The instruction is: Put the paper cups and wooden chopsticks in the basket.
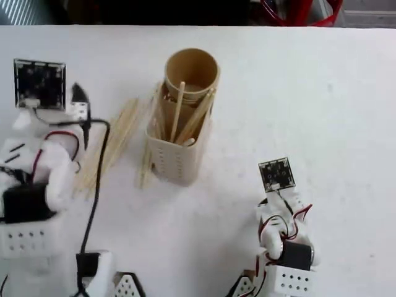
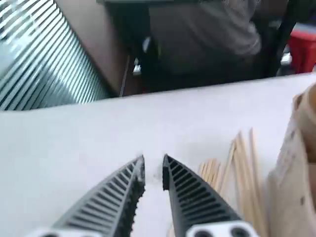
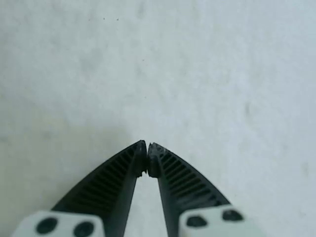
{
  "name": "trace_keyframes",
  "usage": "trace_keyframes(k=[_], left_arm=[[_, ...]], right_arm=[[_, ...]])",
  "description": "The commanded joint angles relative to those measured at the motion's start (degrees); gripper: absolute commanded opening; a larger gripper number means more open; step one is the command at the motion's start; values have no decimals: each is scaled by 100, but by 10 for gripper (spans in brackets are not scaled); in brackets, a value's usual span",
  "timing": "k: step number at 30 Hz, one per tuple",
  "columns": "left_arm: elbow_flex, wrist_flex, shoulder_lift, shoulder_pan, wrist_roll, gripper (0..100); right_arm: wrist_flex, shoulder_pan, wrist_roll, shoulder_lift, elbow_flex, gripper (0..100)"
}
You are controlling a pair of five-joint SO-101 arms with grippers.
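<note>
White table [image 1: 322,86], dim room clutter beyond its far edge. Near the front edge, right of centre: right gripper [image 3: 147,148] clenched tip to tip on nothing, arm folded low over bare surface, probably kept clear of the work. Along the left edge: left gripper [image 2: 153,165] parted a crack, empty, angled down just beside loose chopsticks [image 1: 108,151], seemingly lined up for a pinch. Mid-table: basket [image 1: 176,162] upright, holding nested paper cups [image 1: 191,71] with several leaning sticks [image 1: 178,111] propped against them.
</note>
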Motion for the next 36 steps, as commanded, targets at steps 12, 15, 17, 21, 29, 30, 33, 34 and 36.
trace_keyframes(k=[12, 15, 17, 21, 29, 30, 33, 34, 36], left_arm=[[-299, 431, 3846, -1297, -3095, 43], [-299, 281, 4145, -1288, -3138, 105], [-308, 176, 4391, -1253, -3156, 163], [-308, -132, 4910, -1130, -3191, 147], [-1125, -185, 6114, -954, -3138, 146], [-1231, -176, 6246, -963, -3138, 146], [-1451, -176, 6607, -963, -3138, 144], [-1503, -176, 6721, -954, -3138, 144], [-1635, -176, 6949, -954, -3138, 143]], right_arm=[[-66, 4, -9, -13, 53, 18], [-66, 4, -9, -13, 53, 18], [-66, 4, -9, -13, 53, 18], [-66, 4, -9, -13, 53, 18], [-66, 4, -9, -13, 53, 18], [-66, 4, -9, -13, 53, 18], [-66, 4, -9, -13, 53, 18], [-66, 4, -9, -13, 53, 18], [-66, 4, -9, -13, 53, 18]])
